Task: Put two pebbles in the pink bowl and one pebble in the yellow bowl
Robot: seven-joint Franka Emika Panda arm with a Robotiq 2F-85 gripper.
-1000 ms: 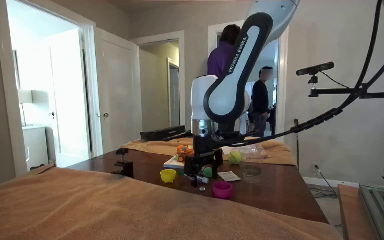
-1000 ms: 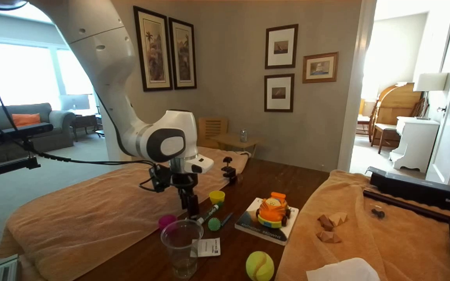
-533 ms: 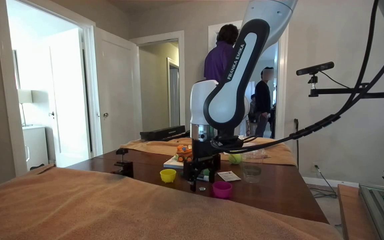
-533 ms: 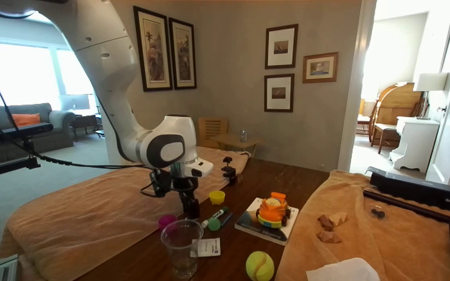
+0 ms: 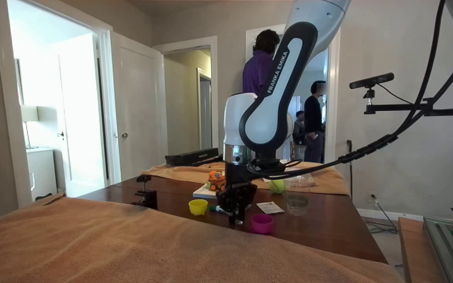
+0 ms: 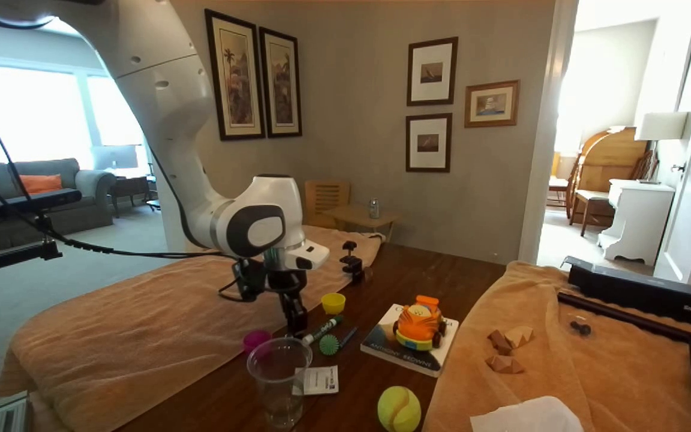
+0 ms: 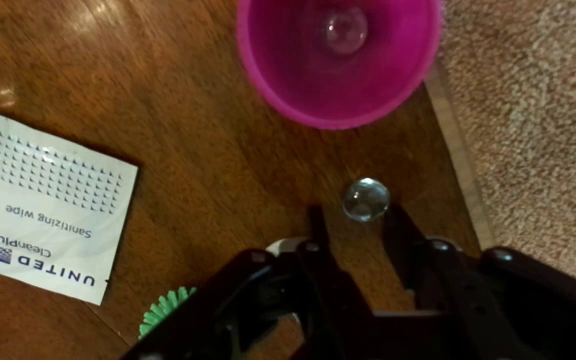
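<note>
I judge the job partly done. One clear glassy pebble (image 7: 345, 31) rests in the bottom of the pink bowl (image 7: 335, 107), which is owed two; the wrist view cuts off part of that bowl, so another could be hidden there. A loose pebble (image 7: 366, 200) lies on the tabletop (image 7: 168, 75) just beside the pink bowl. My jaws are apart with nothing clamped, their tips reaching that pebble, which sits slightly ahead and closer to one tip; whether they touch I cannot tell. I take this as the start of a grasp, probably for the pink bowl's second pebble. The yellow bowl (image 5: 198, 210) stands well apart from the pink bowl, on the side where the loose pebble lies. Its inside is hidden in both exterior views, so I cannot say whether its single pebble is in. If it is, one lift and drop into the pink bowl should finish; if not, a third pebble remains to be found.
</note>
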